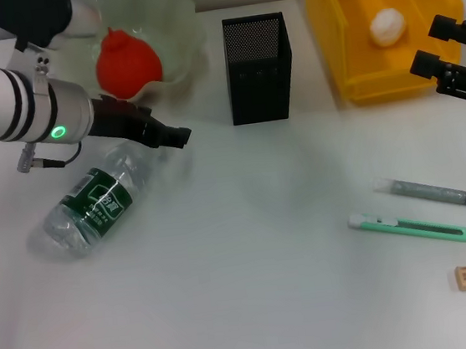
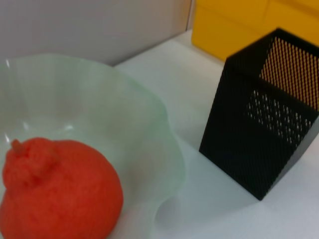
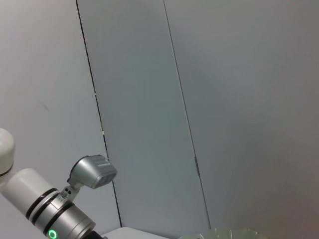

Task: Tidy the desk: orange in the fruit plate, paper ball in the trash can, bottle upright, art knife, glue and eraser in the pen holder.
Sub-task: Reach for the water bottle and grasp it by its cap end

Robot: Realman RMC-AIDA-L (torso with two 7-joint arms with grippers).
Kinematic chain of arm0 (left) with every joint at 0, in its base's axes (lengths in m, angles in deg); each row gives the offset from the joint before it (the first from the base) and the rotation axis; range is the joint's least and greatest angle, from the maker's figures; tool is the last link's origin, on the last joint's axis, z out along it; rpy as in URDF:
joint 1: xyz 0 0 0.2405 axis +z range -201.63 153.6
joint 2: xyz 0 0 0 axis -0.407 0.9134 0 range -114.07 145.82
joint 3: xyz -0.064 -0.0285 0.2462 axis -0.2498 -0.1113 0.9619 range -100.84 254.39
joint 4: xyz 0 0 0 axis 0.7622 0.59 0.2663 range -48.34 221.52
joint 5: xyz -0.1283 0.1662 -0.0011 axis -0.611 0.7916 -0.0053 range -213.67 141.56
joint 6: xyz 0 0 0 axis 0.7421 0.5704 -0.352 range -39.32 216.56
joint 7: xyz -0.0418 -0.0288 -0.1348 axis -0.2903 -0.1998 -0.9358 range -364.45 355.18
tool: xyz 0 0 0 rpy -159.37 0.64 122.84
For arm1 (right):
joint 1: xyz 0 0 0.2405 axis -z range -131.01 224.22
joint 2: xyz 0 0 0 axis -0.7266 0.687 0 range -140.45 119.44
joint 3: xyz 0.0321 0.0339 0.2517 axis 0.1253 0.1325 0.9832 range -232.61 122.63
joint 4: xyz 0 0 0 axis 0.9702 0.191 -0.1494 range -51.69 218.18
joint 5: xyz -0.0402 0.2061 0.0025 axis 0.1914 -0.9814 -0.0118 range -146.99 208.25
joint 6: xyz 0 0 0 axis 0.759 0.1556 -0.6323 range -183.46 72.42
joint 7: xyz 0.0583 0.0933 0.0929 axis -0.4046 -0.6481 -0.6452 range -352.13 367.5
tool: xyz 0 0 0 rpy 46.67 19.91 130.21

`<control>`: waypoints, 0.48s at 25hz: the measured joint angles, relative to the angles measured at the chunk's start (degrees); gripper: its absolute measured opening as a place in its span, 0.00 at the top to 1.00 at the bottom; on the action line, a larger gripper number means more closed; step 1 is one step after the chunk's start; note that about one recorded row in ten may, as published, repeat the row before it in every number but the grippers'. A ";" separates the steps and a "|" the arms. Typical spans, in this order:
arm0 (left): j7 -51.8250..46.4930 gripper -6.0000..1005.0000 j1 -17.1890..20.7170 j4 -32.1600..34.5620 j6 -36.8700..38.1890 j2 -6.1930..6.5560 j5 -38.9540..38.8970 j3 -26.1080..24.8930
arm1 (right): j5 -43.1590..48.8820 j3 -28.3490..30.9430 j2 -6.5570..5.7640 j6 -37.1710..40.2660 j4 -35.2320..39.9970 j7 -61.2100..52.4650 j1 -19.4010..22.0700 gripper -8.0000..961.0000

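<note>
Reaching down near the lying bottle (image 1: 93,203) to stand it up, the left gripper (image 1: 161,134) holds nothing; I cannot tell whether its fingers are apart.

A white desk (image 1: 251,257) stands before a grey panelled wall (image 3: 209,99).

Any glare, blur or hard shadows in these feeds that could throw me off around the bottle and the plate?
Head view: even light, soft shadows beside the pen holder; the clear bottle looks hazy and the left gripper slightly smeared. Left wrist view: orange and fruit plate are soft-focused, without harsh glare. Right wrist view: flat, evenly lit wall panels, with my left arm and the plate's rim.
</note>
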 joint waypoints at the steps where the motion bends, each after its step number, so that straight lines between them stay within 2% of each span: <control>1: -0.05 0.20 -0.40 -0.43 0.00 -0.05 0.18 0.06 | 0.00 0.02 -0.01 0.01 0.00 0.01 0.01 0.23; 6: -1.02 0.20 -1.63 -1.56 -0.33 -0.07 0.92 0.67 | 0.00 0.03 -0.01 0.05 0.00 0.02 0.08 0.23; 12: -7.32 0.20 -3.32 -1.91 -1.48 -0.14 6.88 5.56 | 0.00 0.03 -0.01 0.06 -0.09 0.02 0.19 0.23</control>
